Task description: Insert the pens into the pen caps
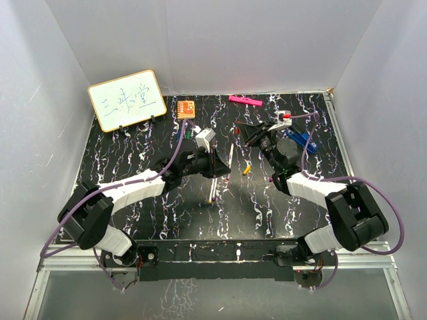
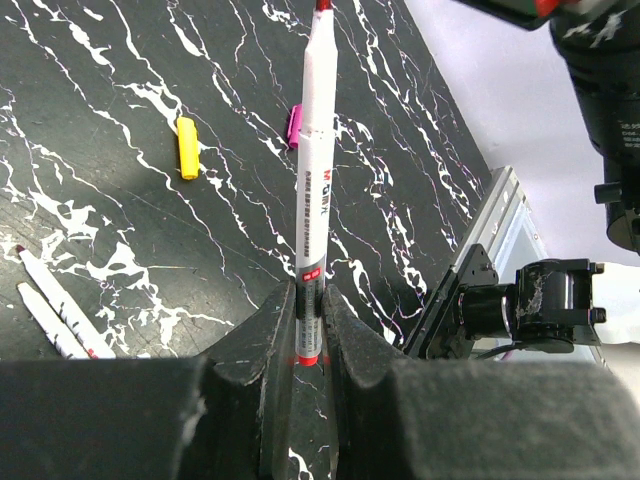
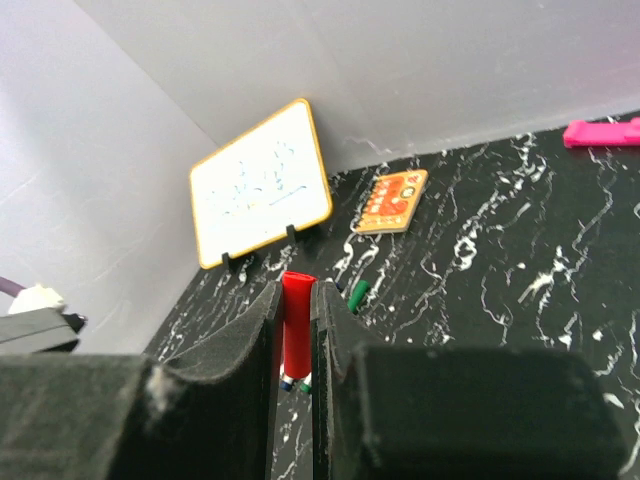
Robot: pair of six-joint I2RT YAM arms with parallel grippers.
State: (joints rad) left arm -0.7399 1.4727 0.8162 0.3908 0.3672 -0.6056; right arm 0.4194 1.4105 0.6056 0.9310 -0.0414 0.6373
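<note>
The pen (image 2: pixel 315 180) and red cap (image 3: pixel 296 320) look smooth plastic, the table (image 1: pixel 167 220) marble-patterned.

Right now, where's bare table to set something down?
Free: near strip of table between the two arm bases; also the patch between whiteboard and left arm. Crowded: centre, around the loose pens and yellow cap.

Black, white-veined table (image 1: pixel 120 167); both arms reach in toward its middle. The left gripper (image 1: pixel 217 164) sits against a white pen (image 1: pixel 231 159) that runs near-to-far; the grip itself cannot be made out from above. More white pens (image 1: pixel 213 190) lie just nearer. A yellow cap (image 1: pixel 247 170) lies right of the pen, apart from it. The right gripper (image 1: pixel 248 133) points left, farther back. Along the rear: whiteboard (image 1: pixel 127 100), orange card (image 1: pixel 186 108), pink bar (image 1: pixel 245 101). A blue clip (image 1: pixel 308 140) lies beside the right wrist.
</note>
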